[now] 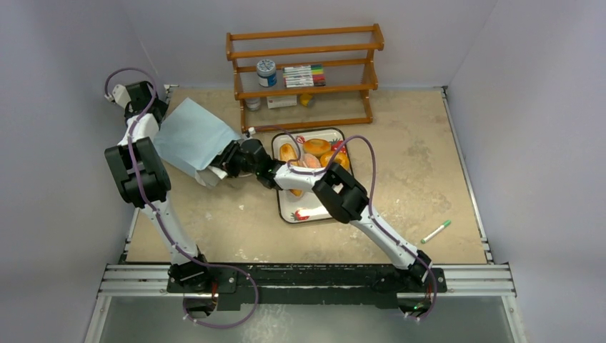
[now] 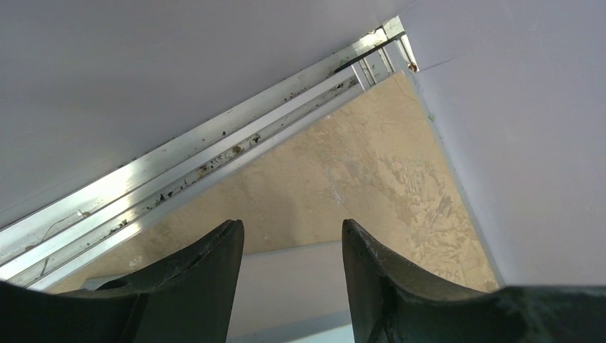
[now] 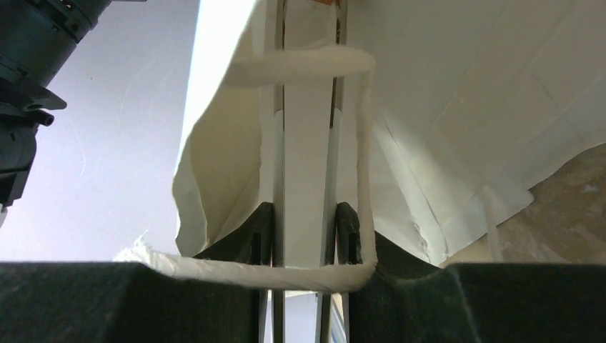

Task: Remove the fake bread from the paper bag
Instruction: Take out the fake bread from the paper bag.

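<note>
The right gripper (image 3: 306,221) holds tongs in the paper bag (image 1: 189,136) mouth, left of middle; the left gripper (image 2: 291,236), I cannot tell. The fake bread (image 1: 316,146) lies on the tray (image 1: 294,204). That looped cord handle (image 3: 300,64) could snag and rip.

tilted blue paper bag (image 1: 189,136), orange bread (image 1: 316,147) nearby

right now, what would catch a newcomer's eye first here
The light blue paper bag stands out at the far left, its mouth entered by tongs in the right gripper. Next comes the strawberry-print tray at the centre, with orange-brown fake bread lying on it, partly under the right arm.
</note>
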You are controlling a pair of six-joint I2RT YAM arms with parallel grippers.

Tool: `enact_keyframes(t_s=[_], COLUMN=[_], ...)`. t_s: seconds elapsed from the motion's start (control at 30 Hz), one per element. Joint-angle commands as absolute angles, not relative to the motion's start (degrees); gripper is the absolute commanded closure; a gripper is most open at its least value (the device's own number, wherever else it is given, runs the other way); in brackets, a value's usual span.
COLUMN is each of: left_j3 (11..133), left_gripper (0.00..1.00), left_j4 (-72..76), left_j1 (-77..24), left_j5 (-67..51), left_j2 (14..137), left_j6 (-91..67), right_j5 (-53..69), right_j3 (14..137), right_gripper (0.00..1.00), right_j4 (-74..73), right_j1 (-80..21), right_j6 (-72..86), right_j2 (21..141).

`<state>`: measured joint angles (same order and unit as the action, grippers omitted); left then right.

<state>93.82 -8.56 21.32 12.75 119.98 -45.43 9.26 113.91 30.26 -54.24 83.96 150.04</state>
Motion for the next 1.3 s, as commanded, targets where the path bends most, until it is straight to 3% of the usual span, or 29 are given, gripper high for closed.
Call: enact_keyframes(t_s=[0.0, 0.2, 0.33, 0.53, 0.8, 1.27], left_j3=[92.99, 92.40, 91.52, 90.58, 88.62, 84.15], left_gripper=[0.48, 0.48, 0.48, 0.48, 0.48, 0.46], left_j4=[-6.64, -5.95, -5.63, -5.76, -6.06, -4.53], left_j1=[21.53, 21.36, 21.03, 20.11, 18.20, 16.23], left_j5=[10.86, 9.87, 9.54, 9.70, 10.19, 19.35], left_j2=[120.58, 120.33, 119.93, 118.86, 116.81, 103.69], left_j6=[-46.30, -46.83, -47.22, -48.44, -49.94, -53.17], right_j5=[10.05, 10.61, 11.04, 5.95, 3.01, -1.05], right_j3=[121.01, 127.31, 125.25, 109.55, 86.52, 64.56], right_gripper=[0.63, 0.66, 0.88, 1.00, 1.00, 1.00], right_j4=[30.68, 27.57, 28.83, 30.34, 32.15, 26.20], right_j1=[-53.79, -53.67, -53.36, -53.34, -53.56, -57.05], right_j6=[84.18, 83.90, 83.57, 78.60, 74.66, 69.04], right_j2=[151.89, 155.49, 154.62, 142.06, 125.26, 104.55])
